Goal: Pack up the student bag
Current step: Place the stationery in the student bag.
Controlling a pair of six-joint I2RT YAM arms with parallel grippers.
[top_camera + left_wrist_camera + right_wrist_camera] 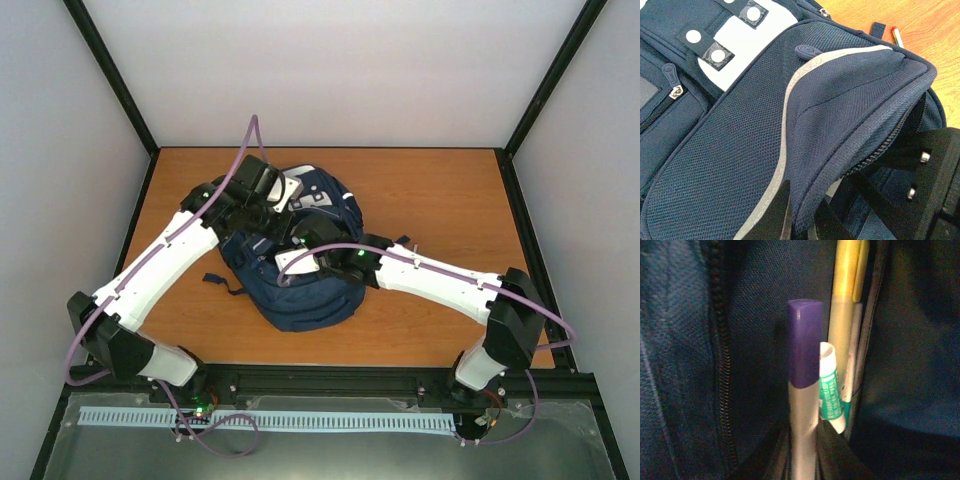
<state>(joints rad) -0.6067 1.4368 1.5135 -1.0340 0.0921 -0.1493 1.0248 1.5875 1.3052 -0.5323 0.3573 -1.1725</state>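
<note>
Student bag [310, 295]: L gripper [802, 220], pinched on pocket flap [850, 115], must hold it wide while R gripper [804, 455], opening on purple-capped marker [804, 350], lets it go deep in pocket.

bag [740, 150]: navy cloth, coarse open weave, matt and rough.
stripe [782, 145]: pale grey band, finer and smoother than the cloth beside it.
patch [760, 35]: white, smooth, matt; its studs [754, 13] are white with a soft shine.
zip pull [676, 91]: matt navy tab on a bright metal slider.
zip teeth [720, 340]: dark, ribbed, dull.
marker [804, 340]: smooth plastic, purple cap with a faint sheen, silvery barrel.
pen [842, 315]: yellow plastic, smooth, slightly glossy.
stick [830, 390]: glossy green-and-white printed label.
my left gripper [801, 220]: matt black plastic.
my right gripper [802, 455]: dark and matt, in shadow.
tabletop [440, 200]: orange-brown wood grain, smooth, low sheen.
</note>
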